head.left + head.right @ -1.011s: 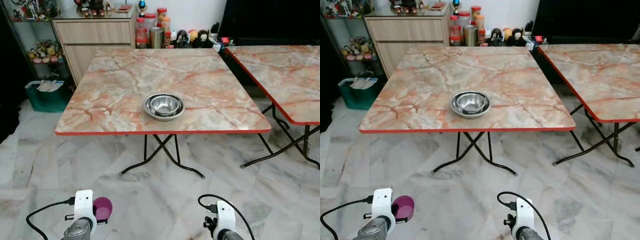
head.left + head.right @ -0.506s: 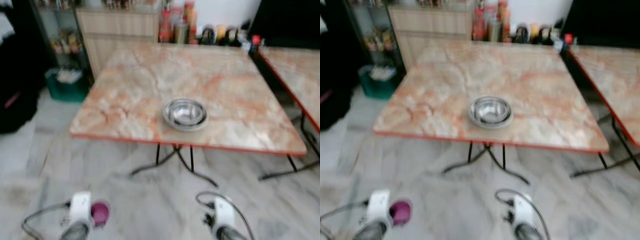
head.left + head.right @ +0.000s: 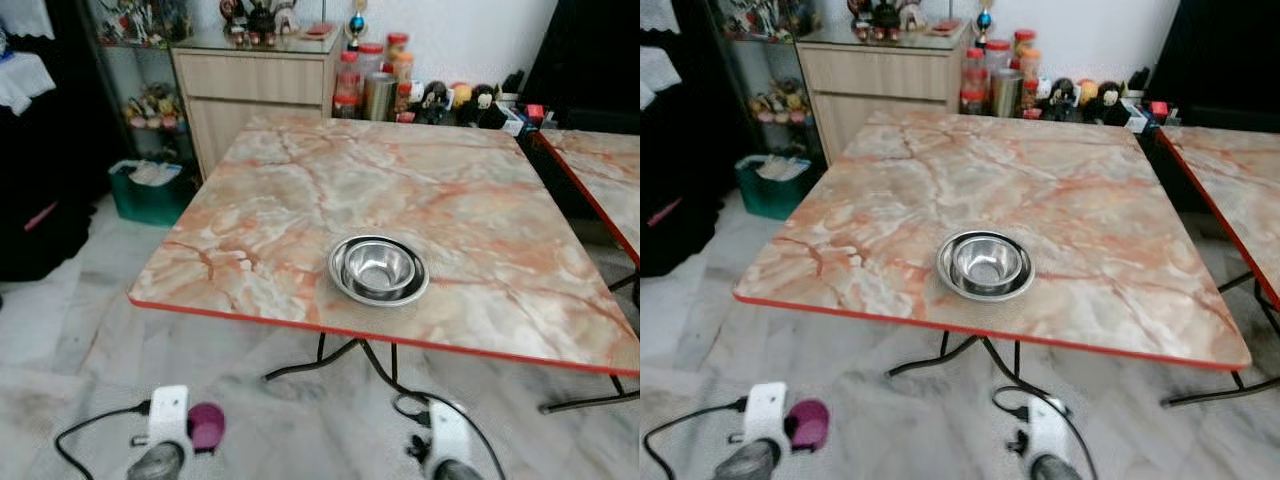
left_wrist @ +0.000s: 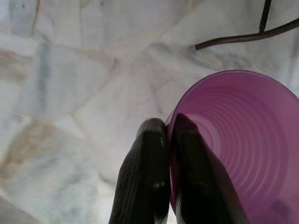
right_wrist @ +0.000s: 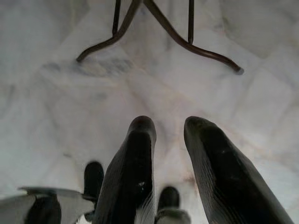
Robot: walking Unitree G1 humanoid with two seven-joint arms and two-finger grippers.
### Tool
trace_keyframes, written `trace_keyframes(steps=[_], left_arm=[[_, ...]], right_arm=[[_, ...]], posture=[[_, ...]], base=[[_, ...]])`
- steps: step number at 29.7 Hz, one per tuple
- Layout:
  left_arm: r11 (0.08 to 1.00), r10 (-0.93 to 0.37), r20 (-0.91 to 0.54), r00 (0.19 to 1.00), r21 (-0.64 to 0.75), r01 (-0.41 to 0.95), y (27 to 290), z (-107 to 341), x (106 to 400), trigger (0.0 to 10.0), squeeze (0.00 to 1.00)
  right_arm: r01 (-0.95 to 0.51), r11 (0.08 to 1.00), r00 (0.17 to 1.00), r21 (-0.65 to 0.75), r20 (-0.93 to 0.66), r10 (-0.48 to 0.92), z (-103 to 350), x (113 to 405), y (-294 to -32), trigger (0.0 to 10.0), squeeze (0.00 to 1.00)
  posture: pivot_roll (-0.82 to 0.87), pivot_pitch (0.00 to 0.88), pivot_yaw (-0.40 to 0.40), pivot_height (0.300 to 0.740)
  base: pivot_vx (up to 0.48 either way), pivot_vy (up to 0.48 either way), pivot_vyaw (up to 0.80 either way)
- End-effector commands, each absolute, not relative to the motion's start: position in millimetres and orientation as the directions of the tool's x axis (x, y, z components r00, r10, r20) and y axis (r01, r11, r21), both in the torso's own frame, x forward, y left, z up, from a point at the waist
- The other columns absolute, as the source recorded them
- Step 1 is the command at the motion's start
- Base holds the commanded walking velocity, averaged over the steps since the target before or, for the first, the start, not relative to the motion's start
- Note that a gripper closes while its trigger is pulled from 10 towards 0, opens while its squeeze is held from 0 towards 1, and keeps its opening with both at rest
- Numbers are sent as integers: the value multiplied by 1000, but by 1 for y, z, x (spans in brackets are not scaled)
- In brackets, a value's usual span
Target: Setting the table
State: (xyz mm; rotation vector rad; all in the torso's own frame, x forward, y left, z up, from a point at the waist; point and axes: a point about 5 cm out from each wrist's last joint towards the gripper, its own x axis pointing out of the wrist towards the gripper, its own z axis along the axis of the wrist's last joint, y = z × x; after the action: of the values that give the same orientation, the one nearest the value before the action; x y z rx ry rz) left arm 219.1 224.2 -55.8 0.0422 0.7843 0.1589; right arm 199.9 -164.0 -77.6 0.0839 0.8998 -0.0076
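Note:
A purple plastic cup (image 4: pixel 243 144) is pinched by its rim in my left gripper (image 4: pixel 168 128), one finger inside and one outside; the cup (image 3: pixel 206 427) shows low at the left beside the wrist. Two nested steel bowls (image 3: pixel 378 269) sit near the front edge of the marble-patterned table (image 3: pixel 260 200). My right gripper (image 5: pixel 169 127) hangs low over the floor with a narrow gap between its fingers and nothing in it.
A second marble table (image 3: pixel 600 170) stands to the right. A wooden cabinet (image 3: pixel 255 85) with jars and figurines is behind, a green bin (image 3: pixel 145 190) to the left. The table's black folding legs (image 5: pixel 154 28) cross over the marble floor.
The camera has come closer to the table and swung, so the table and bowls look larger and sit further right and lower in view. Both arms stay low, the left still holding the cup.

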Motion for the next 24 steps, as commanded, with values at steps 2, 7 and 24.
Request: trace_keyframes(steps=[2, 7, 24], left_arm=[[989, 148, -696, 702, 98, -111, 218, -56, 221, 10000, 0], [970, 239, -688, 685, 199, -139, 233, -55, 217, 10000, 0], [424, 810, -59, 584, 746, -513, 344, 49, 256, 10000, 0]], right_arm=[[61, 997, 610, 48, -793, 1, -79, 195, -175, 10000, 0], [63, 997, 611, 53, -792, 3, -79, 195, -174, 10000, 0], [53, 997, 609, 51, -793, 9, -79, 197, -175, 10000, 0]], posture=[[103, 0, -24, 740], [104, 0, -24, 740], [113, 0, -31, 740]], base=[[0, 0, 0], [0, 0, 0], [0, 0, 0]])
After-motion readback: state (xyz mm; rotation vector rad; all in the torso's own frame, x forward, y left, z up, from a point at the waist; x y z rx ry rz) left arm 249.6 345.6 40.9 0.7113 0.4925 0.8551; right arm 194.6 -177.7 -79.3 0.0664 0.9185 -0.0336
